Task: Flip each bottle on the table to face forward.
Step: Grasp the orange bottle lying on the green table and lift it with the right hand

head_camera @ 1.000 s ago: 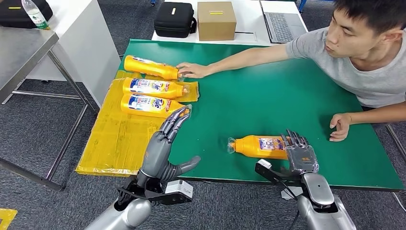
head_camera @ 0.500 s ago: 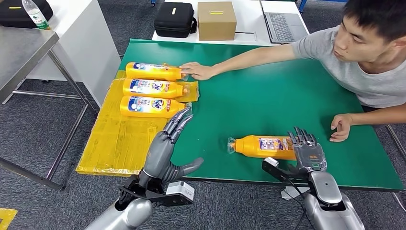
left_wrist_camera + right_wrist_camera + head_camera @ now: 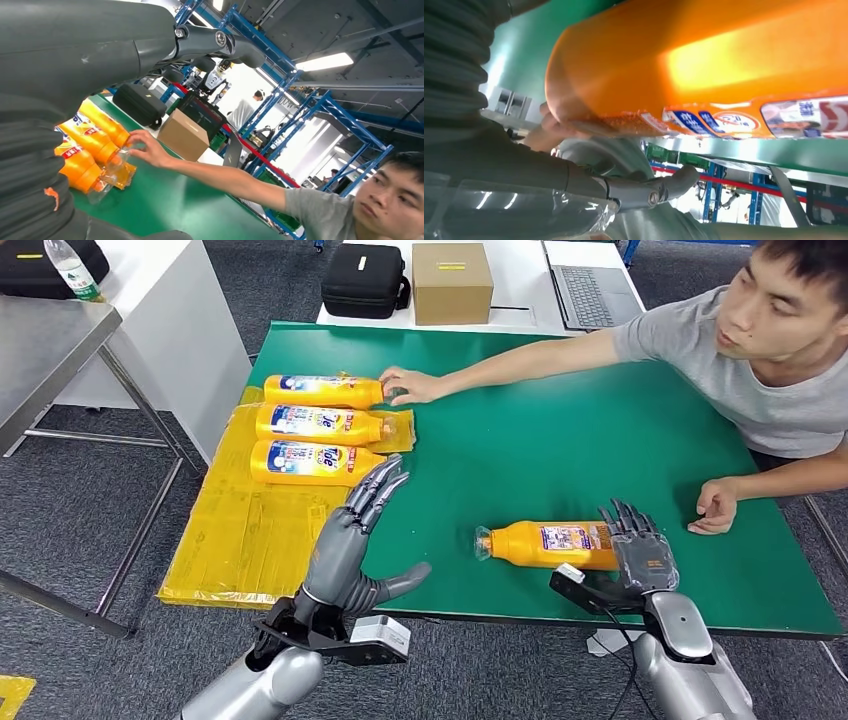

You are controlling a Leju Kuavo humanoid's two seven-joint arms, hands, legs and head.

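A green table [image 3: 560, 430] carries four orange bottles lying on their sides. Three lie in a row on a yellow sheet [image 3: 245, 530] at the table's left edge: the far bottle [image 3: 322, 391], the middle bottle [image 3: 320, 423] and the near bottle [image 3: 310, 461], all with labels up and caps to the right. A person's hand [image 3: 412, 386] rests at the cap end of the far bottle; the person's other hand [image 3: 715, 507] lies on the table at the right.

The fourth bottle [image 3: 550, 543] lies alone near the front edge, cap to the left. The right hand [image 3: 640, 558] is at its base end, fingers [image 3: 628, 520] spread and extended over the bottle, not closed on it. The left hand [image 3: 350, 540] is raised edge-on near the near bottle's cap, fingers straight, thumb out, holding nothing.

On a white table behind stand a black case [image 3: 365, 280], a closed cardboard box [image 3: 452, 282] and a laptop [image 3: 590, 285].
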